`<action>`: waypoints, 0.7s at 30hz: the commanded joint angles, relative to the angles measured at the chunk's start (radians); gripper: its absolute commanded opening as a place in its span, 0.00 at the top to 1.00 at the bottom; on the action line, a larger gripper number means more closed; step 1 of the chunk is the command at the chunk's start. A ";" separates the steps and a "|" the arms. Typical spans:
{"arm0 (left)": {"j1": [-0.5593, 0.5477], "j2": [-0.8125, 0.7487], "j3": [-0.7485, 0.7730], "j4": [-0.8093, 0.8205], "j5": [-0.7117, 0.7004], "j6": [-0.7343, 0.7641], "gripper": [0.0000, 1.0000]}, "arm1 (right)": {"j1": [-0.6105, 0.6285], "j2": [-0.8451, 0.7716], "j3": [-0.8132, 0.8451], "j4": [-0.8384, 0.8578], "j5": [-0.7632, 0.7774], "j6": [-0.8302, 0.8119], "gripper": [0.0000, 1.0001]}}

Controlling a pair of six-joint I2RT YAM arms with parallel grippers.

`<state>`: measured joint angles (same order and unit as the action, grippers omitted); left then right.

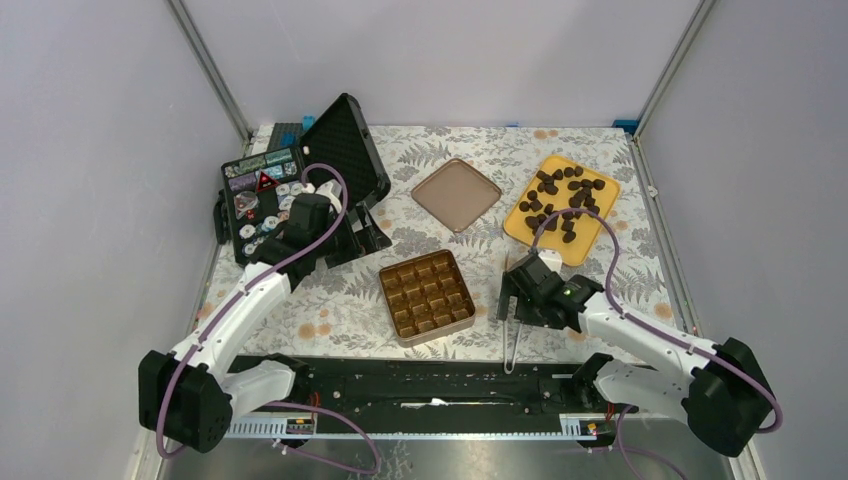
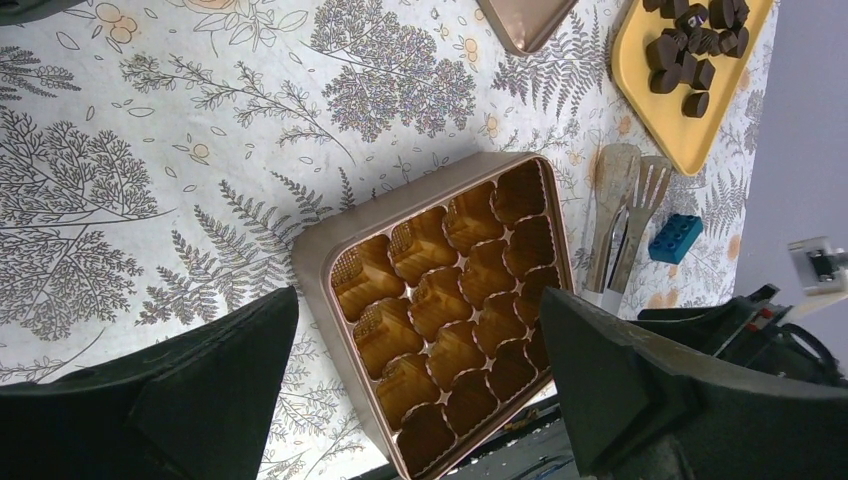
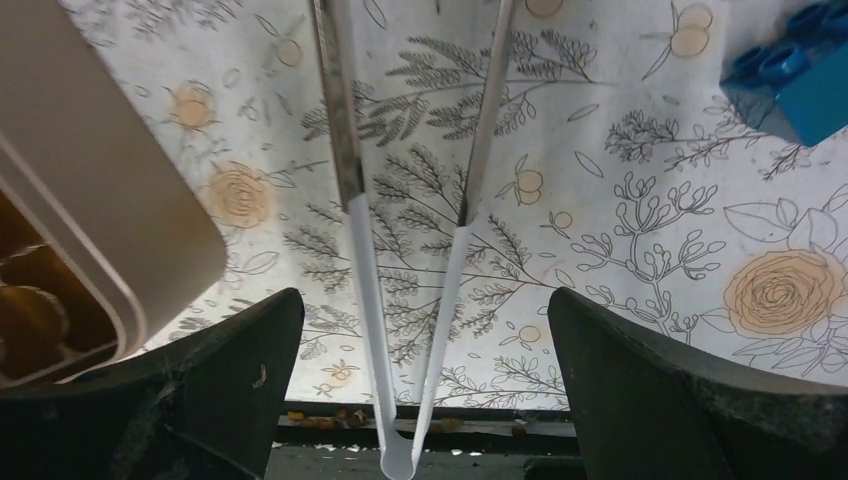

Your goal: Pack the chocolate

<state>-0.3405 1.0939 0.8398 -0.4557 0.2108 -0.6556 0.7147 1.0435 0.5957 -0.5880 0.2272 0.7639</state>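
While none of the chocolate (image 1: 562,200) is packed yet, the overhead camera shows me all of it heaped on the yellow tray (image 1: 585,243) at the far right, well apart from the empty tin (image 1: 396,332) near the middle. The flat lid (image 1: 457,194) lies beyond the tin. My right gripper (image 1: 512,295) hangs just over the tongs (image 1: 511,345), fingers spread. My left gripper (image 1: 318,225) sits by the open black case (image 1: 350,140). The case's panel carries stickers and a red warning triangle, but the lettering is too small to read.

From the left wrist, the fingers (image 2: 230,380) stand wide apart with nothing between them. Beyond them lie the tin, every cup bare, then the tongs (image 2: 620,220) beside a blue block (image 2: 675,238). I see no brand on the tin or the lid.

From the right wrist, the fingers (image 3: 240,370) are fully spread and straddle the tongs, touching neither arm. I judge the step in hand to be taking up the tongs. To do it well I would come straight down, close across both white arms near the joined end, and squeeze gently so the tips keep some spring. The tin's corner (image 3: 120,200) is close on the left, so I would avoid drifting that way. Nothing legible here either.
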 commanded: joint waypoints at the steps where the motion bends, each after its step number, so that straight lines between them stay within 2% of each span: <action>1: 0.002 -0.003 0.016 0.052 0.010 -0.004 0.01 | 0.019 0.033 -0.036 0.064 0.019 0.051 0.01; 4: 0.003 0.000 0.017 0.056 0.009 -0.008 0.01 | 0.020 0.102 -0.029 0.095 0.038 0.030 0.01; 6: 0.002 0.001 0.017 0.062 0.016 -0.017 0.01 | 0.023 0.151 -0.020 0.098 0.079 0.029 0.05; 11: 0.001 -0.024 0.006 0.072 0.007 -0.025 0.01 | 0.022 0.208 -0.029 0.130 0.133 0.040 0.29; 21: 0.002 -0.027 0.018 0.065 -0.007 -0.012 0.01 | 0.024 0.282 -0.041 0.176 0.102 0.031 0.36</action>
<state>-0.3405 1.0863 0.8398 -0.4454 0.2062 -0.6674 0.7280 1.2766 0.5739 -0.4385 0.3511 0.7776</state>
